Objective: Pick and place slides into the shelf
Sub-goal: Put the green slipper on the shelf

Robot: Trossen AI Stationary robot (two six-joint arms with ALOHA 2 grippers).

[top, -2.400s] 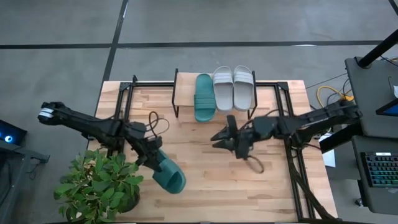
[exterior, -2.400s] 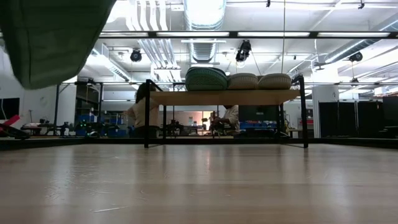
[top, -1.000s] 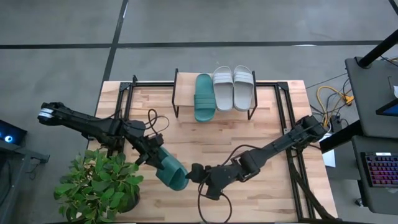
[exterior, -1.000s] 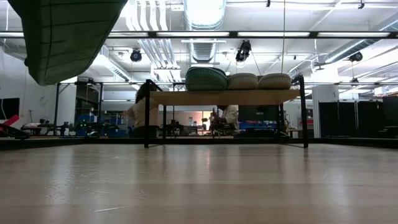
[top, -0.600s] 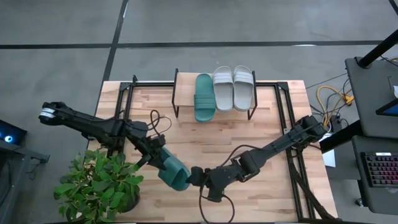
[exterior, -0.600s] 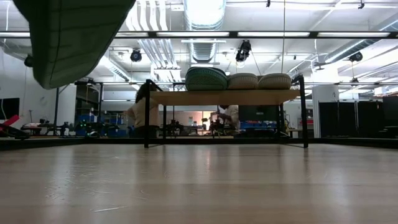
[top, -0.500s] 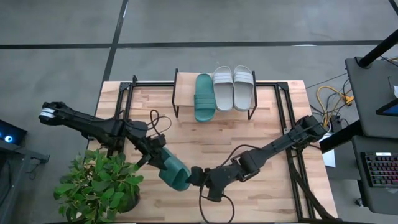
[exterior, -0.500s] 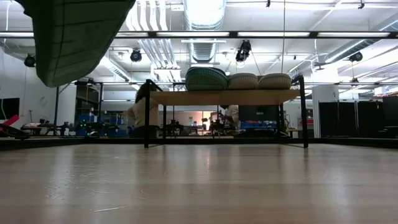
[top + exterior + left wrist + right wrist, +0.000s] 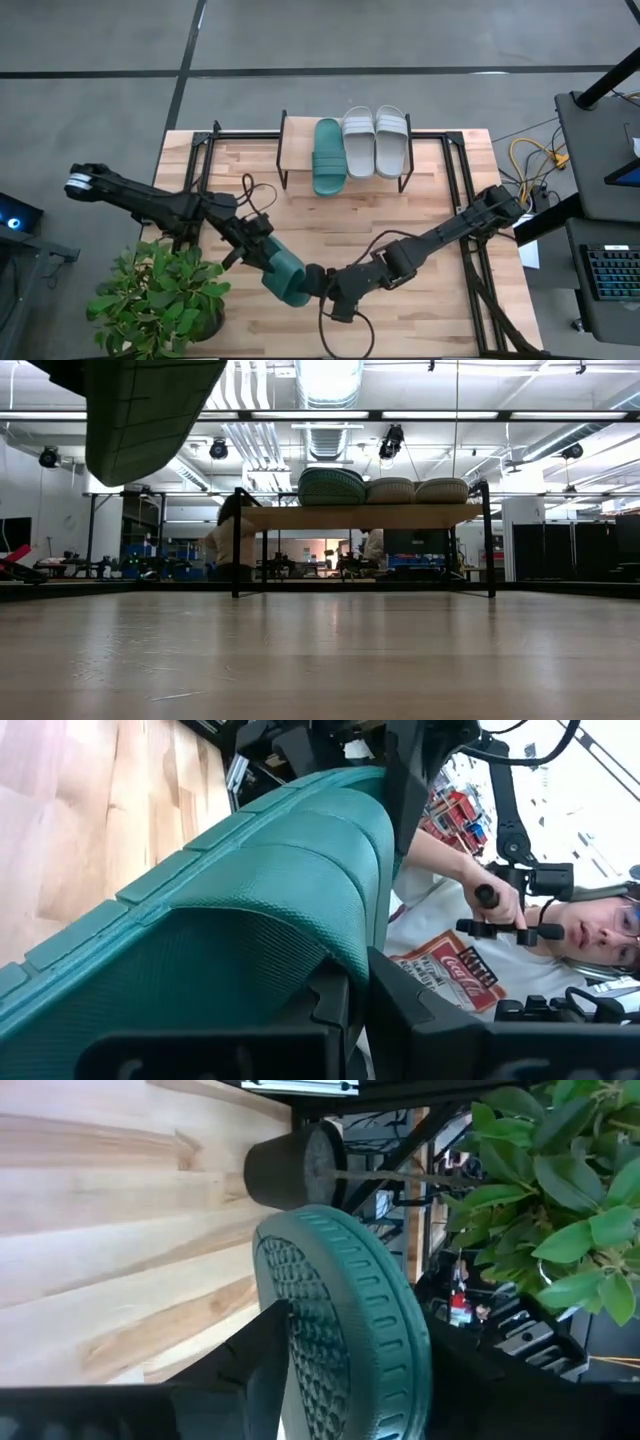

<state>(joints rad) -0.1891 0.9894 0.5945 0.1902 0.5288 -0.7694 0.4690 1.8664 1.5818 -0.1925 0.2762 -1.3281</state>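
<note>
Wood planks form the large pale tabletop (image 9: 430, 190), the biggest surface. At its far edge stands the small low shelf with a light board top and thin black legs (image 9: 296, 148), carrying one teal rubber slide (image 9: 328, 155) and two light grey rubber slides (image 9: 375, 140) side by side. Near the left front corner sits a leafy green potted plant (image 9: 160, 300). Beside it, the left gripper (image 9: 262, 252) is clamped tight on a second teal slide sandal (image 9: 285, 278), lifted off the table. The right gripper (image 9: 318, 281) has its fingers spread around that sandal's other end; whether they press it, I cannot tell.
</note>
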